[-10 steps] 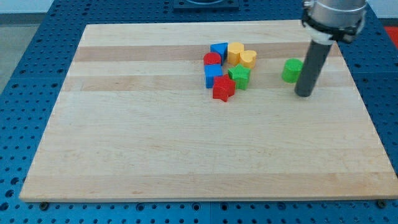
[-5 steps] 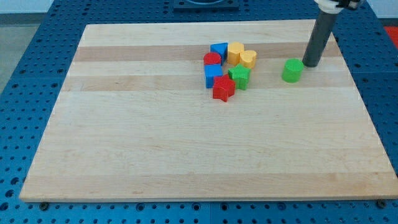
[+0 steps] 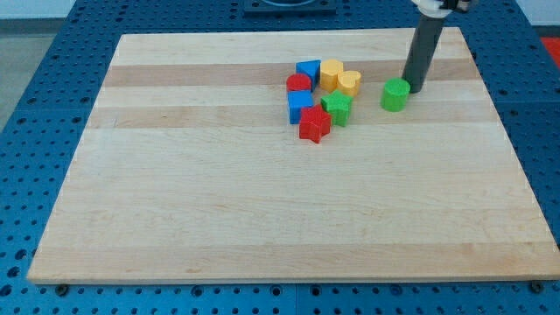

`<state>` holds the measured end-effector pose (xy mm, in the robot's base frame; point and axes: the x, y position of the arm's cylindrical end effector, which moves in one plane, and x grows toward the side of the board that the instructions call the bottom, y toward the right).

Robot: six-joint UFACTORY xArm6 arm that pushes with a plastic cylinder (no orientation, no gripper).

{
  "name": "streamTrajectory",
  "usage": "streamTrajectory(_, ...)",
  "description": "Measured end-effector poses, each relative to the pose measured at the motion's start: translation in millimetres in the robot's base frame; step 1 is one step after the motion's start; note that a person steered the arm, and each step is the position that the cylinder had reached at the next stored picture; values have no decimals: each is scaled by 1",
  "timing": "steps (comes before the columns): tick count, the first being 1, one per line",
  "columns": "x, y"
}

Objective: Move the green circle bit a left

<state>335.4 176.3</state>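
The green circle block [image 3: 395, 94] lies on the wooden board [image 3: 262, 210], at the view's upper right. My tip [image 3: 414, 89] is right against its right side, slightly towards the view's top. The dark rod rises from there to the view's top edge. To the left of the green circle there is a small gap, then the cluster of other blocks.
A tight cluster sits left of the green circle: a green star [image 3: 337, 108], a red star [image 3: 314, 125], a blue block [image 3: 299, 106], a red circle [image 3: 298, 84], a blue triangle [image 3: 308, 70], a yellow hexagon [image 3: 331, 72] and a yellow heart [image 3: 349, 82].
My tip swung from the lower right of the green circle up to its upper right, then moved left. The green circle has slid a little to the left.
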Motion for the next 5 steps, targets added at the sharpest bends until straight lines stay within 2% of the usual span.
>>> streamTrajectory(2, -1, -25)
streamTrajectory(5, 4, -26)
